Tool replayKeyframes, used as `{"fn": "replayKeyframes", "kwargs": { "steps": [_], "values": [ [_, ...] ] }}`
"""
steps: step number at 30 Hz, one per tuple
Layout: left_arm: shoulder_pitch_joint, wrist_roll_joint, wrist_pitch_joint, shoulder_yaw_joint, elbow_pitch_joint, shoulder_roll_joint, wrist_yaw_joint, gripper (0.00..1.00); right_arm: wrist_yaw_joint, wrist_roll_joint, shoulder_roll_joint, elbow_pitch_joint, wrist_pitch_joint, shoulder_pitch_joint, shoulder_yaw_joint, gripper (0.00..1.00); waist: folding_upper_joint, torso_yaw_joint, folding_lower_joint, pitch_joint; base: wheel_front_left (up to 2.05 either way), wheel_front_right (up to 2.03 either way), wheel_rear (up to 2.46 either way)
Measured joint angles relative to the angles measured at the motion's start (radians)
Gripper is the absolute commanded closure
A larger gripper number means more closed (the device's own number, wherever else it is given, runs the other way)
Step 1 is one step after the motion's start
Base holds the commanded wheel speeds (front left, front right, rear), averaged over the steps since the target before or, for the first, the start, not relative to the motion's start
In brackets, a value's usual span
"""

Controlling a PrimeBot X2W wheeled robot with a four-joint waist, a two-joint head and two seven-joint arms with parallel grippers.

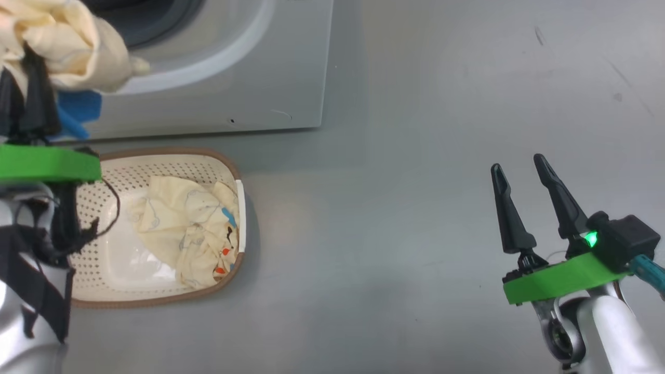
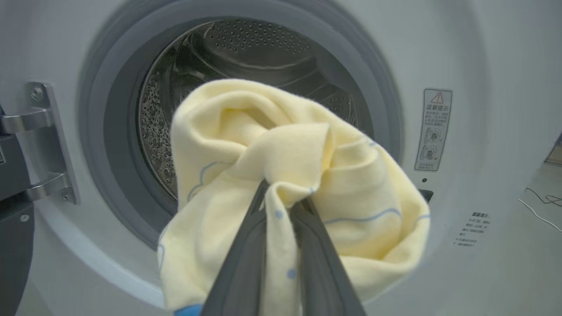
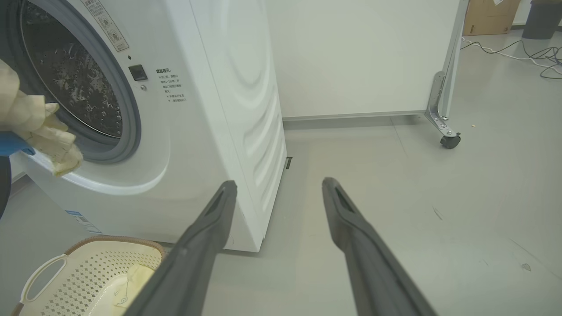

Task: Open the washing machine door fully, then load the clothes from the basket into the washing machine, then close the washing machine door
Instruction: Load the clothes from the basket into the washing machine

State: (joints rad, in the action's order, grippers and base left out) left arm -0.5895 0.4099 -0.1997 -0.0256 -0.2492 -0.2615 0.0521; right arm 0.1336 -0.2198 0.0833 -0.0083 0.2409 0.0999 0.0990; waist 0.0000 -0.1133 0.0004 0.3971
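Grey floor (image 1: 415, 234), washing machine (image 1: 249, 78) with drum mouth exposed — loading stage.

Left gripper (image 2: 283, 206) is clamped on a cream garment (image 2: 285, 145), held just before the steel drum (image 2: 246, 48). Fabric is judged light, soft and limp — likely to drape and snag on the grey rubber ring (image 2: 114, 175); grip a bunched fold, not a loose edge. A second garment (image 1: 182, 228) lies in the basket (image 1: 171, 149) beside the machine. Right gripper (image 1: 517, 162) hangs well apart over bare floor, fingers spread, holding nothing.
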Motion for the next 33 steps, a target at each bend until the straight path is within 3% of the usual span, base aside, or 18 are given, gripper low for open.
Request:
{"fn": "replayKeyframes", "kwargs": {
  "steps": [15, 23, 33],
  "values": [
    [-0.452, 0.051, 0.099, 0.056, -0.181, -0.130, 0.024, 1.00, 0.000, -0.009, -0.027, -0.007, 0.011, 0.098, 0.001, 0.00, 0.0000, -0.122, -0.0002, 0.227, 0.00, 0.00, 0.00],
    [-0.728, 0.017, 0.175, -0.014, -0.289, -0.238, 0.055, 1.00, 0.000, -0.039, -0.031, -0.026, 0.011, 0.143, 0.027, 0.00, 0.0000, -0.171, -0.0001, 0.341, 0.00, 0.00, 0.00],
    [-0.932, 0.012, 0.200, -0.083, -0.470, -0.313, 0.072, 1.00, 0.000, -0.099, -0.034, -0.021, 0.011, 0.160, 0.065, 0.00, 0.0000, -0.247, -0.0003, 0.404, 0.00, 0.00, 0.00]
  ]
}}
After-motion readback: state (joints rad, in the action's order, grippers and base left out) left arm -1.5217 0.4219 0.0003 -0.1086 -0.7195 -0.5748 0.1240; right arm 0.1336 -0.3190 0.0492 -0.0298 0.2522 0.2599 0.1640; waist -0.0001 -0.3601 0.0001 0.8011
